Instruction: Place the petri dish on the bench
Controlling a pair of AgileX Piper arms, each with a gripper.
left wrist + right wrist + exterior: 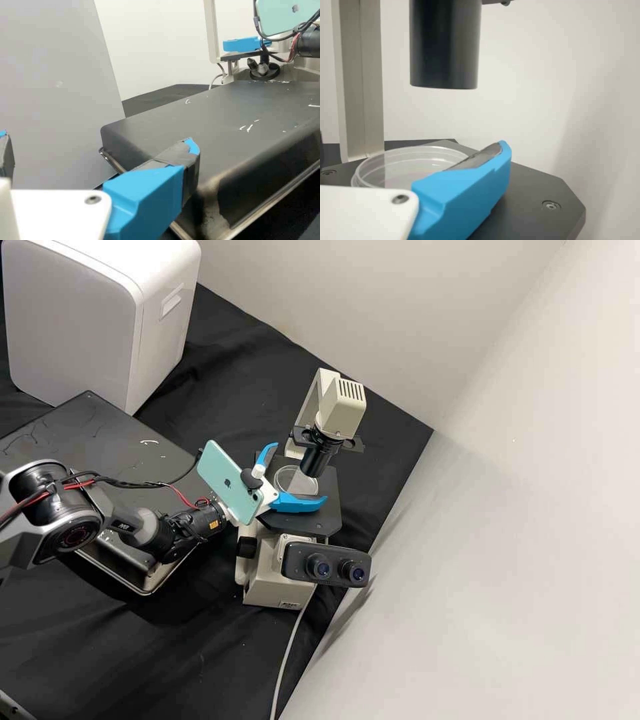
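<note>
Petri dish (297, 479) sits on microscope stage (313, 523) under black condenser (313, 459), between right hand's (301, 472) spread fingers (300, 505).

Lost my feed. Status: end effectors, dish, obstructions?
Right end effector open, straddling petri dish on microscope stage. Left end effector open beside black case. Lens tube hangs over dish.

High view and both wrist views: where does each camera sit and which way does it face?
High view: fixed above the bench, looking down on the microscope; shows the right arm, right hand open, a finger either side of the petri dish on the stage.
Left wrist view: low beside the black tray, facing across its top toward the microscope; shows the left hand, open.
Right wrist view: at stage level, facing the dish under the black tube; shows one blue finger.
Shared: high and right wrist views both show the dish.
</note>
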